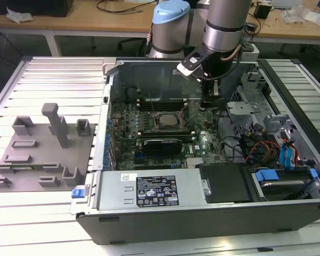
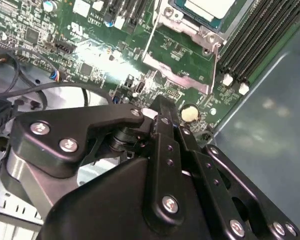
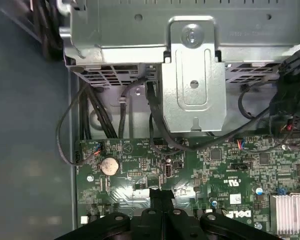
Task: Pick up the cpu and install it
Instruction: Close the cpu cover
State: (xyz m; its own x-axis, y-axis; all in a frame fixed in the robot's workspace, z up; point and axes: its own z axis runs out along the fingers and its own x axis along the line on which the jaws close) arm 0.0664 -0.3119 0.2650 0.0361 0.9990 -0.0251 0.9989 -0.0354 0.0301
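The cpu [image 1: 169,120], a pale silver square, lies flat in the motherboard socket [image 1: 156,113] inside the open computer case; its edge also appears in the second wrist view [image 2: 206,7]. My gripper [image 1: 209,104] is down in the case on the exterior view's right of the socket, apart from the cpu. The black fingers [image 3: 151,196] are pressed together with nothing between them, tips just above the green board [image 3: 140,175]. In the second wrist view the gripper [image 2: 160,102] points at the board beside the socket's metal frame [image 2: 182,75] and a thin lever wire [image 2: 150,35].
A grey plastic tray [image 1: 37,154] with upright blocks lies on the slatted table, on the exterior view's left of the case. A coin battery [image 3: 109,165], black cables [image 3: 155,125], a metal drive bracket [image 3: 192,75] and memory slots [image 2: 250,45] surround the gripper.
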